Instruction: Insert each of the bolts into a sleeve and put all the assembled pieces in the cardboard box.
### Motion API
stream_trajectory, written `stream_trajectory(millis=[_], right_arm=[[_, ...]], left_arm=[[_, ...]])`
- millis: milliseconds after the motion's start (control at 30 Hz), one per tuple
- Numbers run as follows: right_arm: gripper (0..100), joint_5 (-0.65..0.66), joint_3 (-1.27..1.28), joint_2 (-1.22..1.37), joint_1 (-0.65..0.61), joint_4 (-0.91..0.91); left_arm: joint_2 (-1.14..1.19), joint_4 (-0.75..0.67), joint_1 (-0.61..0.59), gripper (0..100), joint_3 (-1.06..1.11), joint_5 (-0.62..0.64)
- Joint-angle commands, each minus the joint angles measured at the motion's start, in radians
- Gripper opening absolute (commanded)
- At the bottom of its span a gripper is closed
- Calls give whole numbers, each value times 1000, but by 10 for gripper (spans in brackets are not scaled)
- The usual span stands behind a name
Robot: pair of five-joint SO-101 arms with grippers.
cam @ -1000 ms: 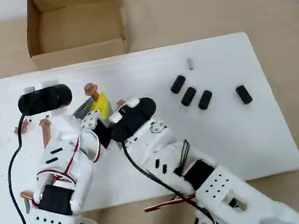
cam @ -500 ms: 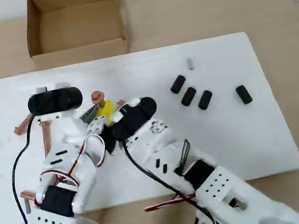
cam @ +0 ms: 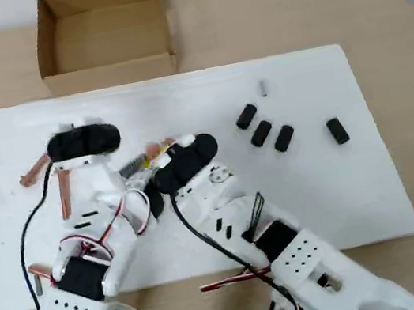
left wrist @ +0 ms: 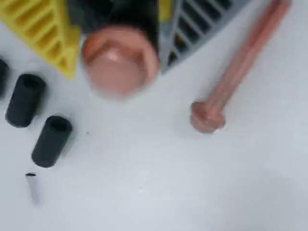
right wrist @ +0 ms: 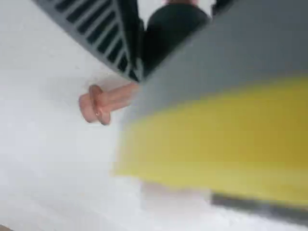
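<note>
Both arms meet over the board [cam: 342, 195].
I see my left arm [cam: 86, 240] and right arm [cam: 243, 221] tip to tip around a bolt [cam: 154, 150]; loose bolts [cam: 33, 171] lie left, four sleeves [cam: 261, 132] right, box [cam: 109, 74] beyond.

Left wrist view: copper-coloured hex-head bolt [left wrist: 120, 60] clamped in left gripper [left wrist: 118, 65], head blurred, shaft hidden behind it.
Right wrist view: black cylindrical plastic sleeve [right wrist: 175, 29] pinched in right gripper [right wrist: 149, 62], cut off by frame edge. Shaft of loose copper bolt [right wrist: 103, 103] hidden behind yellow-and-grey finger [right wrist: 216, 134], itself a blur.
High view: small grey pin [cam: 262, 87], too small to identify.
</note>
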Motion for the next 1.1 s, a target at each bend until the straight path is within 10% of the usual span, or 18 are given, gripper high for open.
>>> stream_trajectory(millis=[0,467,733,1067], right_arm=[[9,-6,-42,-28,12,-25],[9,-8,-202,24,168,-17],[9,-8,-710,559,272,157],[9,40,-1417,1204,321,270]], left_arm=[[-8,55,-15,140,-86,5],[-4,443,-107,138,-419,-210],[22,439,-419,136,-379,-262],[186,299,-439,136,-230,-261]])
